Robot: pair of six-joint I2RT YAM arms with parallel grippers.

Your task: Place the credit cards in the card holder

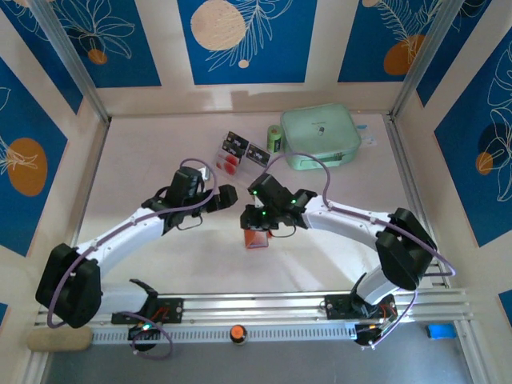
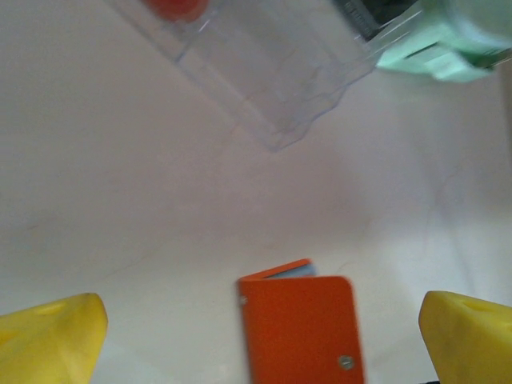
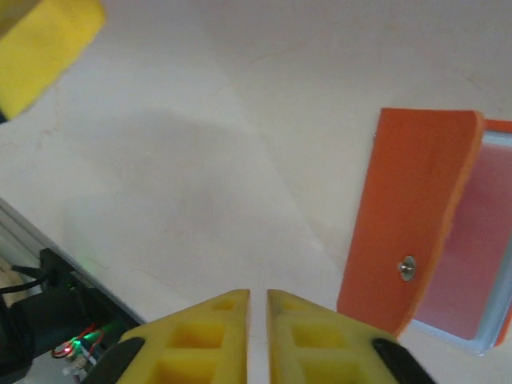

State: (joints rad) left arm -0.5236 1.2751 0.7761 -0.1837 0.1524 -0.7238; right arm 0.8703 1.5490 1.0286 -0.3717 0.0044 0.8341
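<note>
Nearby, square orange wallet flat on white table, cover lifted slightly, silver snap near edge, pale pocket beneath. Left pincer spread wide; right pincer nearly closed, empty.

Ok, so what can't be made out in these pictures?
- Card holder, top view: mostly hidden under the right gripper.
- Its inner pocket, right wrist view: cut off by the right edge and blurred, so the contents are unclear.
- Cards, top view: too small to count or read.
- Clear case, left wrist view: blurred, cut by the top edge.
- Small green item beside the pouch, top view: too small to identify.
</note>
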